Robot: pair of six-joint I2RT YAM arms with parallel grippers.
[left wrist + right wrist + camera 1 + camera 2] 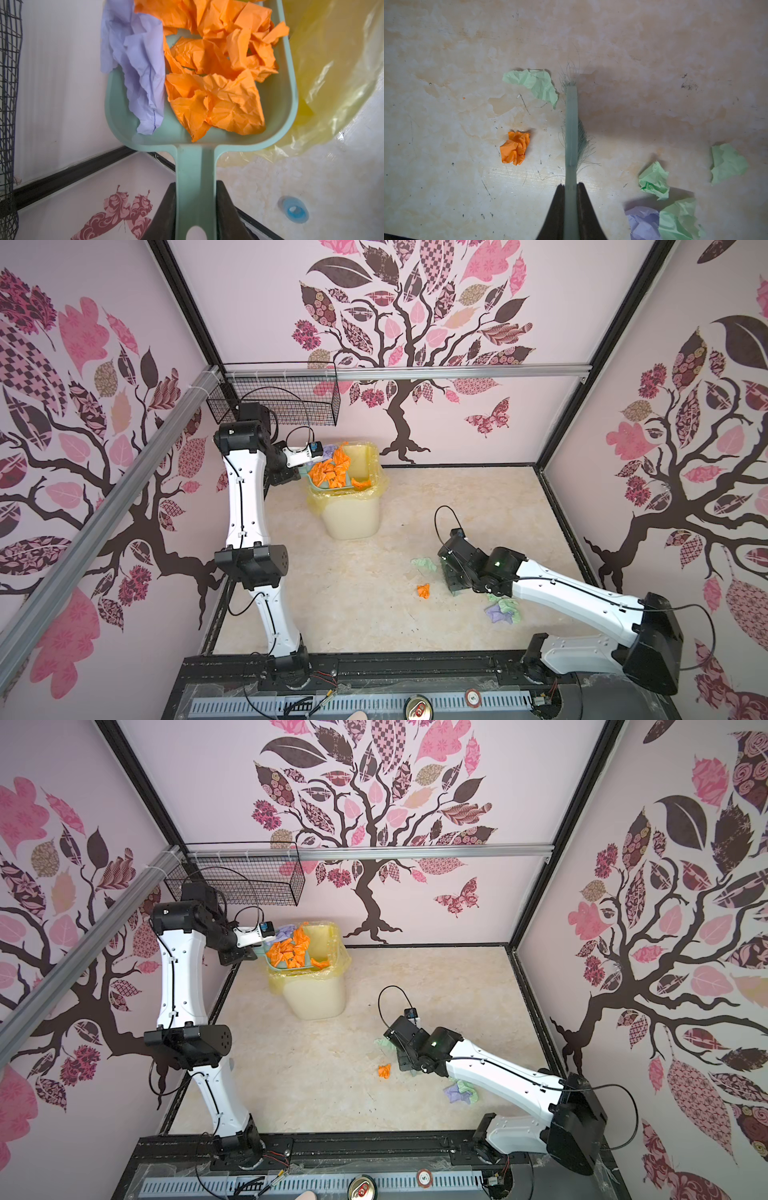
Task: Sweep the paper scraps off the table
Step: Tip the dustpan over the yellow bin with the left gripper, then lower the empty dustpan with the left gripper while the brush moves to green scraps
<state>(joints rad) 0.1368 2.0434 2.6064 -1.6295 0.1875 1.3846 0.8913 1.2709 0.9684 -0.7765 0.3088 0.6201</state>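
Drink can point(417, 707) sits on the front ledge. Beyond it, the right gripper point(571, 186) is clamped on the brush point(571, 124), among the paper scraps point(515, 148) left on the table point(353, 614). Farthest, the left gripper point(195, 187) pinches the handle of the loaded dustpan point(278, 99) over the bin point(353, 518). Tip slowly, mouth low, minding the overhanging lilac wad point(137, 68). Wads are shapeless; the pan's length points binward.

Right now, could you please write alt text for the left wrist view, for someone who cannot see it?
The left gripper grips the handle of a teal dustpan heaped with crumpled orange and lilac paper scraps. A yellow-lined bin stands alongside on the beige table.
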